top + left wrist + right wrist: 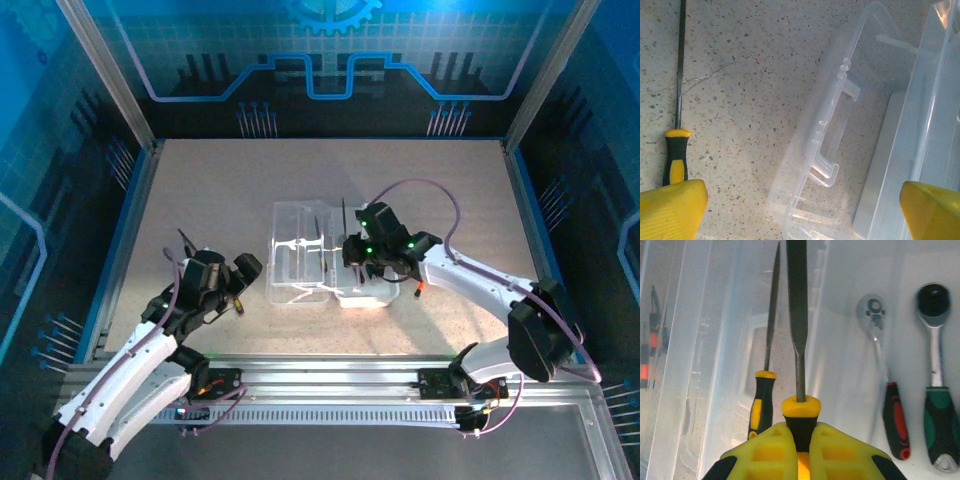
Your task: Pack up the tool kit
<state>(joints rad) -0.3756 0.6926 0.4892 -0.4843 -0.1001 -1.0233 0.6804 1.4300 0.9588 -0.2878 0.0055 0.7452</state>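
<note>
The clear plastic case [300, 262] of the tool kit lies open in the middle of the table. My right gripper [799, 432] is shut on the black-and-yellow handle of a flat-bladed tool [796, 315], held over the case with its blade pointing away. A second yellow-handled tool [761, 405] lies just to its left inside the case. In the top view the right gripper [356, 250] hangs at the case's right half. My left gripper [800, 215] is open near the case's handle [832, 150], its yellow fingertips [671, 210] wide apart. A yellow-handled screwdriver [676, 159] lies on the table to its left.
Two ratchet wrenches lie in the case's white part, one with a red-and-black grip [895, 425] and one with a green-and-black grip [940, 425]. Red-handled tools [645, 365] show dimly through the plastic at the left. Blue walls [130, 190] fence the speckled table.
</note>
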